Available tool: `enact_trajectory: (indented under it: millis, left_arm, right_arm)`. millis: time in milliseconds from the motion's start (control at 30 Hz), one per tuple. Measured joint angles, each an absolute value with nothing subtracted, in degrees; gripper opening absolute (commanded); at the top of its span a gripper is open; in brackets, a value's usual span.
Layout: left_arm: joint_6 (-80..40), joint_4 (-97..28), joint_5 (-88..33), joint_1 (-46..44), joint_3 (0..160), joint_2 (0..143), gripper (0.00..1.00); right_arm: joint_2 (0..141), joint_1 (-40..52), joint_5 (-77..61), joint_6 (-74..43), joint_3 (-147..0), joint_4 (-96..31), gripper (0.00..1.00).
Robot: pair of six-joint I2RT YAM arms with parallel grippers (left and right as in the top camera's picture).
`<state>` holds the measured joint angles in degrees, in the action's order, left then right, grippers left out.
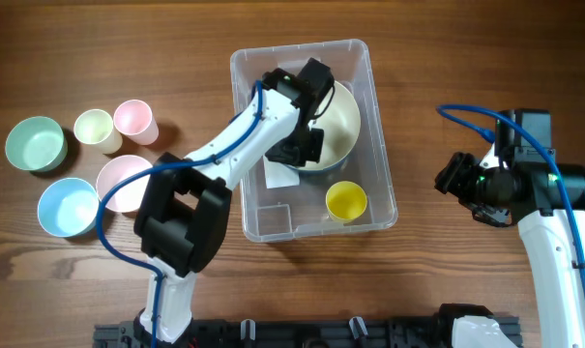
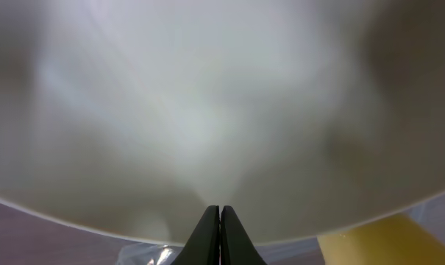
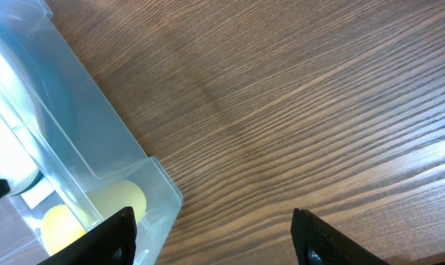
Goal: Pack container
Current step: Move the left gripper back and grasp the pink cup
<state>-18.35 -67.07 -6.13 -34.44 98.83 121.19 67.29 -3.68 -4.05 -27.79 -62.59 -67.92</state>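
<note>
**Left hand shut over a bowl in the container, right hand spread above the bench**

The container (image 1: 302, 48) sits at the centre of the bench (image 1: 466, 58), slightly above the middle of the overhead frame. Inside it, a cream bowl (image 1: 342, 116) fills the upper right part and a yellow cup (image 1: 346, 200) stands in the lower right corner.

The left arm (image 1: 224, 150) rises from the bottom edge of the frame. It bends at a dark elbow block left of the container and slants up and to the right over the container's left wall. Its wrist hangs above the bowl. In the left wrist view the left hand (image 2: 219, 215) has its two fingers pressed flat together with nothing between them. Their tips meet the bowl's rim line, and the bowl's pale inside fills nearly the whole view.

The right arm (image 1: 553, 242) comes up from the lower right corner and turns toward the left of the frame, well apart from the container. The right hand (image 3: 211, 221) is spread wide and holds nothing, with bare wood grain between its fingers. The container's near corner sits at the lower left of that view.

On the bench at the left of the overhead frame stand a green bowl (image 1: 36, 143), a pale yellow cup (image 1: 94, 129), a pink cup (image 1: 134, 121), a pink bowl (image 1: 123, 182) and a blue bowl (image 1: 68, 206).
</note>
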Motion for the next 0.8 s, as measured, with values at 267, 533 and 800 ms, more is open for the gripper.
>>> enact_trajectory:
  millis: [267, 533, 800]
  left_arm:
    - [-18.4, -67.5, -4.5, -33.8, 98.3, 110.5, 0.7]
    - [-18.6, -67.5, 4.0, -13.2, 98.7, 89.1, 0.87]
    - [-18.6, -63.7, 2.2, 3.7, 98.7, 105.5, 0.84]
  right_arm:
    - [67.3, -3.7, -4.1, -27.8, -62.6, -67.9, 0.69]
    - [67.3, -3.7, -4.1, -26.7, -62.6, -68.0, 0.69]
    - [67.3, -3.7, -4.1, -26.1, -62.6, -68.1, 0.69]
